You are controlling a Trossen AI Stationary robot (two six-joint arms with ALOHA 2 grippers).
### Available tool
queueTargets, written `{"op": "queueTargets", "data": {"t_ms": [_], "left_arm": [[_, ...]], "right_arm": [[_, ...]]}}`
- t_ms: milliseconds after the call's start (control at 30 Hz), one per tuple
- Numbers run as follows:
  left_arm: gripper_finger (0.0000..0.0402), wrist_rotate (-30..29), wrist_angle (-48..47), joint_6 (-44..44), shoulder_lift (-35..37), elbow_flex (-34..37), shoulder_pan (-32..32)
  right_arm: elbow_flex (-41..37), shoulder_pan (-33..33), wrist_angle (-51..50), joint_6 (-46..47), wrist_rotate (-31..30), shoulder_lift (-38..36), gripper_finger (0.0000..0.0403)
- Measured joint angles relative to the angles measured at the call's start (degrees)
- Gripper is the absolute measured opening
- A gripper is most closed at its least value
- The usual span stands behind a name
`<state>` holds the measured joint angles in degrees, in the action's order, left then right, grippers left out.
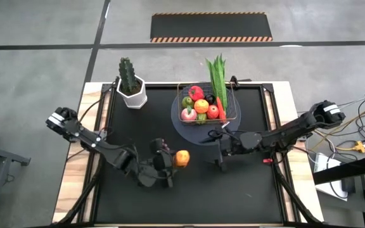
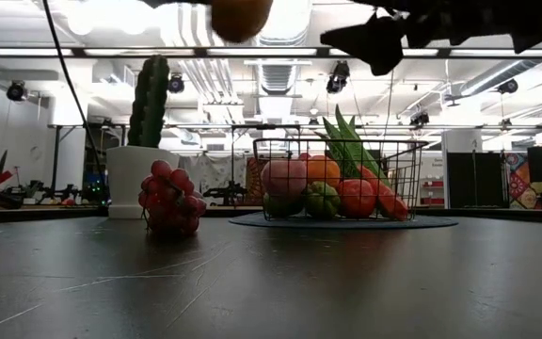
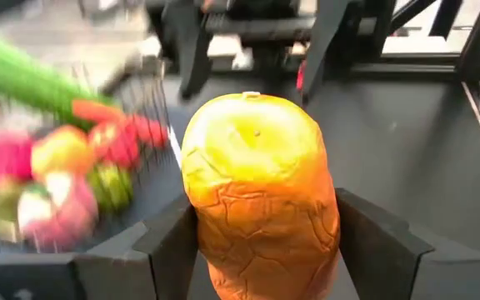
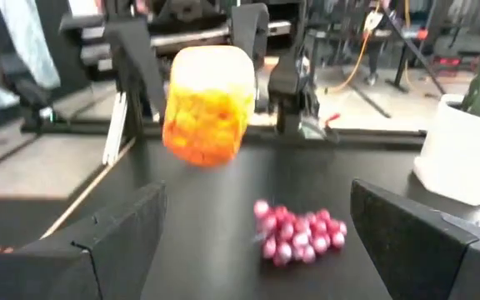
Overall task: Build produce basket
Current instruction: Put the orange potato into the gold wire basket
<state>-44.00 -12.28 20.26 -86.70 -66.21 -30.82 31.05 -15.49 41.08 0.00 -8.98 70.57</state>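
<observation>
The left end effector (image 1: 173,166) is clamped on an orange fruit (image 1: 182,158), low in the middle. The basket (image 1: 206,104) sits higher up. Carry the fruit over the rim, then drop. The right end effector (image 1: 220,152) waits, fingers apart.

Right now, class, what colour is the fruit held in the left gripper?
Orange, shading to yellow on top; clearest in the left wrist view.
</observation>
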Motion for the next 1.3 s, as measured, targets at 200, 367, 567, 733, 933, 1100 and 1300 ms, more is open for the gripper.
{"op": "queueTargets", "data": {"t_ms": [200,367,567,733,933,1100,1300], "left_arm": [[0.0228,1.6,9.5,-15.8,-1.7,0.1,2.7],[0.0228,1.5,11.6,-19.1,-3.4,0.1,4.9],[0.0228,1.5,14.8,-19.3,-5.9,0.1,7.4],[0.0228,1.5,15.0,-19.2,-5.9,0.1,7.9],[0.0228,1.7,15.2,-19.2,-5.9,0.1,7.9],[0.0233,2.0,15.0,-19.3,-5.9,0.1,7.8],[0.0265,1.9,14.9,-19.1,-5.9,0.1,7.9]], "right_arm": [[0.7,0.0,8.9,0.2,0.0,3.4,0.0359],[2.3,0.0,12.6,-1.9,0.1,5.5,0.0359],[4.3,0.0,12.9,-3.8,0.4,7.8,0.0359],[4.6,0.1,14.1,-4.5,-0.3,9.0,0.0347],[4.7,0.1,14.1,-4.7,-0.6,8.6,0.0282],[4.7,0.2,13.6,-5.3,-0.6,8.5,0.0204],[4.7,0.2,13.2,-5.6,-0.5,8.5,0.0171]]}}
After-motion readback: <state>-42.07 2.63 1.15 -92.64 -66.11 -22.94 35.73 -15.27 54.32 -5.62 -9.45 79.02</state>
